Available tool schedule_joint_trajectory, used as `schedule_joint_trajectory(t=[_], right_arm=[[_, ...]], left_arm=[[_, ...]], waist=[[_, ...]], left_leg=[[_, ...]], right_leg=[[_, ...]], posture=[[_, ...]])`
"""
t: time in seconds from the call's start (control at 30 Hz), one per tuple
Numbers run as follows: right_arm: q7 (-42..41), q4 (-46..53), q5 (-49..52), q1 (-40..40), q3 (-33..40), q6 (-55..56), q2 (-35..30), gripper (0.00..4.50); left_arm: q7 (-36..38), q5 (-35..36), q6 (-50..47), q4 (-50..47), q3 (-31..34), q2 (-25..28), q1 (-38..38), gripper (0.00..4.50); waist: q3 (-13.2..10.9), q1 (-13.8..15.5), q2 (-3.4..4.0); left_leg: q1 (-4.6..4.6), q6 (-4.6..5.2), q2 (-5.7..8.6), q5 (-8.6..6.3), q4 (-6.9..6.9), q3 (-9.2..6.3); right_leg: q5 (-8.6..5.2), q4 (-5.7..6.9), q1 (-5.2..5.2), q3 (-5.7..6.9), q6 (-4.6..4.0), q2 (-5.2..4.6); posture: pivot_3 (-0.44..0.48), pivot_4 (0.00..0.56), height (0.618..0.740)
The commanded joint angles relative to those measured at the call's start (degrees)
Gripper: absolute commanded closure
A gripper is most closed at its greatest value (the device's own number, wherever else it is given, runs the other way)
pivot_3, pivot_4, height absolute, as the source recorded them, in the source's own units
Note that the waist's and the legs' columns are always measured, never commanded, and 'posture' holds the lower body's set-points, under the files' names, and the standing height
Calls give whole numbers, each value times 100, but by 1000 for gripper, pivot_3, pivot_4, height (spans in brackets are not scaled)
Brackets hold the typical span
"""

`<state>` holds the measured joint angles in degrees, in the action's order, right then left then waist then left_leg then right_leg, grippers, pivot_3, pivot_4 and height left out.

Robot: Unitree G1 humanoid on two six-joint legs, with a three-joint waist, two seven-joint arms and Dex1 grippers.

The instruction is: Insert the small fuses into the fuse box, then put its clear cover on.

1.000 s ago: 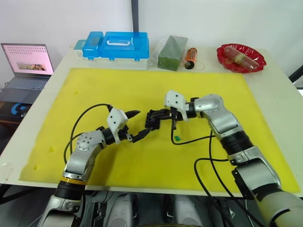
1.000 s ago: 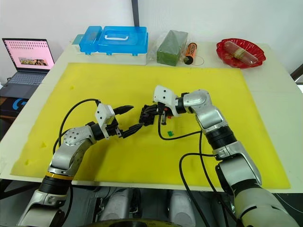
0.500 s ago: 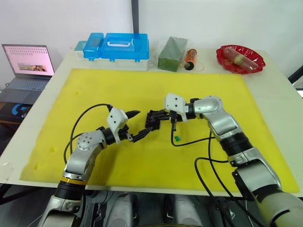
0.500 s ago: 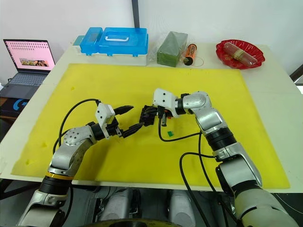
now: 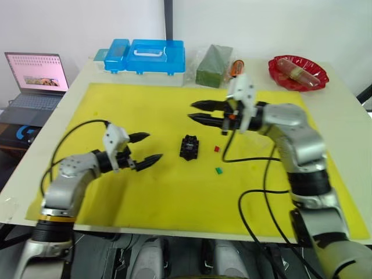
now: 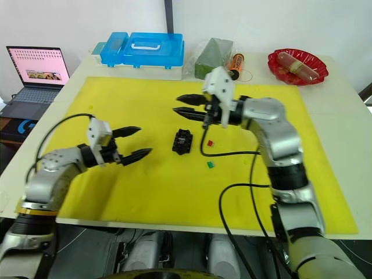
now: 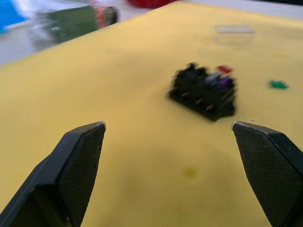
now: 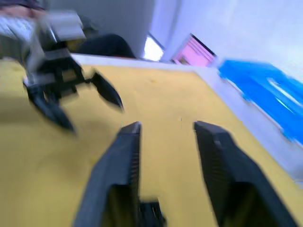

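Note:
The black fuse box [image 5: 190, 147] lies alone in the middle of the yellow mat [image 5: 116, 104]. In the left wrist view a pinkish-purple fuse [image 7: 222, 83] sits in the fuse box [image 7: 203, 91]. A red fuse [image 5: 217, 149] lies just right of the box and a green fuse [image 5: 219, 170] lies nearer me. A faint clear cover [image 7: 233, 30] lies on the mat to the right of the box. My left gripper [image 5: 150, 146] is open, left of the box and pointing at it. My right gripper [image 5: 192, 111] is open, raised above the mat behind the box.
A big blue case [image 5: 145, 56], a green package [image 5: 209, 59], an orange-black cylinder [image 5: 235, 67] and a red bowl [image 5: 297, 71] line the table's far edge. A laptop [image 5: 36, 78] stands off to the left. Black cables [image 5: 250, 160] from the right arm trail over the mat.
Both grippers have drawn away from the fuse box: the left pulled back leftward, the right rose and moved toward the far side. The box now rests free, with the red fuse beside it.

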<state>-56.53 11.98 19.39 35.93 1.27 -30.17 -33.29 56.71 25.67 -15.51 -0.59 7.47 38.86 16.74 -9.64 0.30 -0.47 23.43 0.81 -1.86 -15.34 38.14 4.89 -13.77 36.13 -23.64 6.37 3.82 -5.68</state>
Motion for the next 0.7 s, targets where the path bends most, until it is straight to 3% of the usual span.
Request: schedule_joint_trajectory(t=[0.03,0.17,0.3,0.43,0.7], right_arm=[[131,255,-240,-787,822,141,-833,1436],[79,-385,-618,-2287,1946,867,-1818,35],[-34,-1340,-544,-3162,2701,1535,-2027,6],[43,-1862,-412,-3292,2962,1771,-2065,6],[680,-1249,-175,-3146,2904,1279,-1796,6]], left_arm=[[173,-11,246,615,658,535,68,0],[126,-184,701,1605,1186,1064,116,0],[167,-351,1230,2301,1378,1145,-78,0],[178,-395,1513,2612,1380,1093,-92,0],[135,-382,1652,2410,1304,927,-46,0]], waist=[[0,21,1],[-5,60,0],[-2,16,5],[-2,-40,5],[-2,-79,5]], left_leg=[[0,0,0,0,0,1],[3,5,3,-3,-3,4],[-9,8,-2,-5,-3,15],[-11,7,-9,-5,-4,19],[-8,6,-8,-5,-4,15]], right_leg=[[0,0,-1,0,0,0],[-5,-4,-3,2,5,1],[-6,-4,4,-1,7,1],[-6,-1,0,-4,7,5],[-6,0,0,-6,7,0]], posture=[[0,150,740],[0,150,740],[0,150,740],[0,150,740],[0,150,740]])
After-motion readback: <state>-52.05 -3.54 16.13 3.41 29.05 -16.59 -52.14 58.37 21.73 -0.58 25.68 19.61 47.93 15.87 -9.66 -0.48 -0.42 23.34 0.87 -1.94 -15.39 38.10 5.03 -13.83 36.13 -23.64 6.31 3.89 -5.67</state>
